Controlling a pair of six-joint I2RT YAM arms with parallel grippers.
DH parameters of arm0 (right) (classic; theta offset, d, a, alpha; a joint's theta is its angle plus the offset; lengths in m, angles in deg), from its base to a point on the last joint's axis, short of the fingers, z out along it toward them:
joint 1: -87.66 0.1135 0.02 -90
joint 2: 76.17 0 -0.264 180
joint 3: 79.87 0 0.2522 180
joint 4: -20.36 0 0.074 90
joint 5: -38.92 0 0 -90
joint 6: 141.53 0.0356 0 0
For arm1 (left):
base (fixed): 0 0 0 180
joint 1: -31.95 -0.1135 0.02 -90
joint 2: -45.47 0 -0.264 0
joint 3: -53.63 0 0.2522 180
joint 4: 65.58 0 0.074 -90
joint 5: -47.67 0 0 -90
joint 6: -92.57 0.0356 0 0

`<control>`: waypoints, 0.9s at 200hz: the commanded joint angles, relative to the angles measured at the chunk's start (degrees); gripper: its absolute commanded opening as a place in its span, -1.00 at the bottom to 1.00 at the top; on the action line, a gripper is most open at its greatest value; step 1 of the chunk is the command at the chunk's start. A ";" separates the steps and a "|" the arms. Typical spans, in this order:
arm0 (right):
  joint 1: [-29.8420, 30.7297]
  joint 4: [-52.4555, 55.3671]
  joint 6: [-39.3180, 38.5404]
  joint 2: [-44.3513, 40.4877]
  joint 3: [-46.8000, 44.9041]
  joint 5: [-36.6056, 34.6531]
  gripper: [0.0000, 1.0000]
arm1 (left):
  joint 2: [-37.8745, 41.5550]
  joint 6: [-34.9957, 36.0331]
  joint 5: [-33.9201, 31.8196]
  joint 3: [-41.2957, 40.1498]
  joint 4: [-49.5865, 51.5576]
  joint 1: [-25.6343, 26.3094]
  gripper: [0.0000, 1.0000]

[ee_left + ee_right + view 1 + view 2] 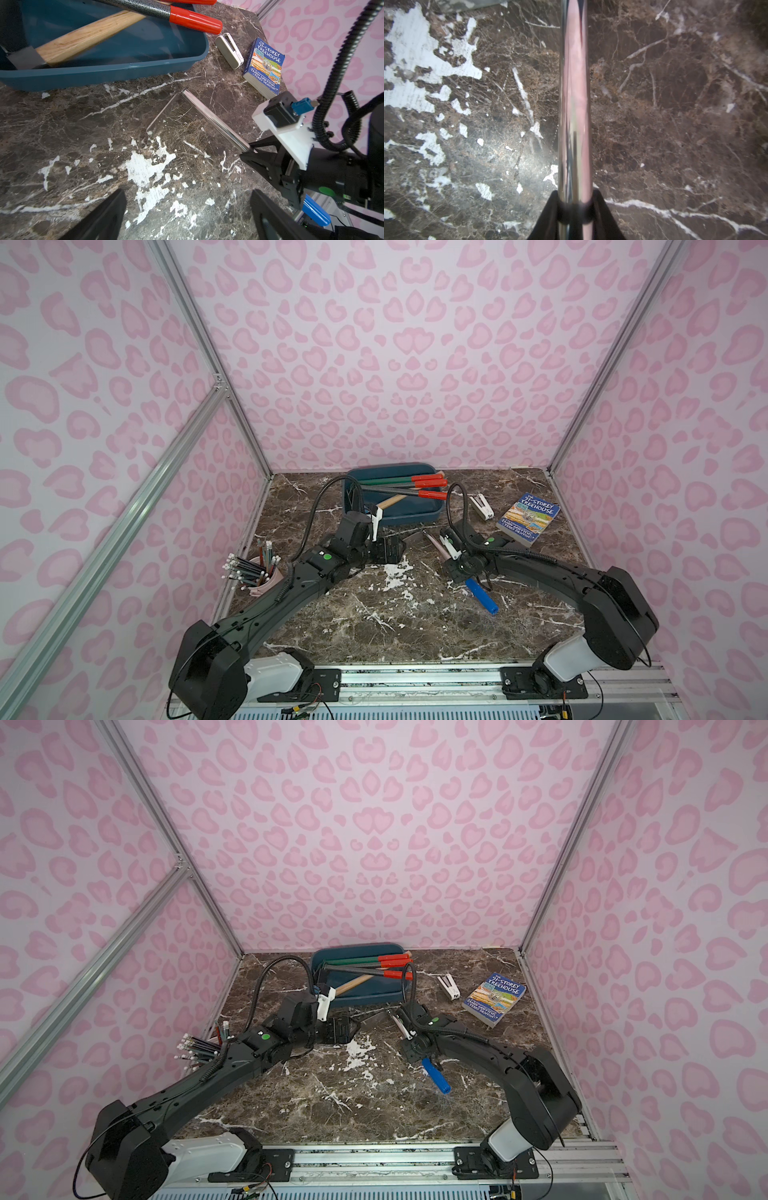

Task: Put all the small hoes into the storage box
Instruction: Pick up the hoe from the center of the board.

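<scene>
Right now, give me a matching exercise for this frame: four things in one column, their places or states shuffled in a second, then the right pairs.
Things:
1. small hoe
2. wooden-handled tool
3. Treehouse paperback
4. left gripper

Places or states:
A. open, holding nothing
B. lying cover up on the marble table
C. inside the storage box
D. shaft clamped in the right gripper

Pairs: 1-D, 2-C, 3-B, 4-A.
</scene>
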 commanded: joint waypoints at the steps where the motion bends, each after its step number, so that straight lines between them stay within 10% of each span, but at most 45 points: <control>1: 0.17 0.74 0.69 -1.14 1.66 -2.17 -1.00 | -0.09 -0.22 0.33 0.20 -2.51 0.03 0.93; 180: 2.38 5.20 -1.17 -5.84 7.85 -6.50 -1.00 | -0.87 0.90 0.10 2.05 -1.18 -0.29 0.93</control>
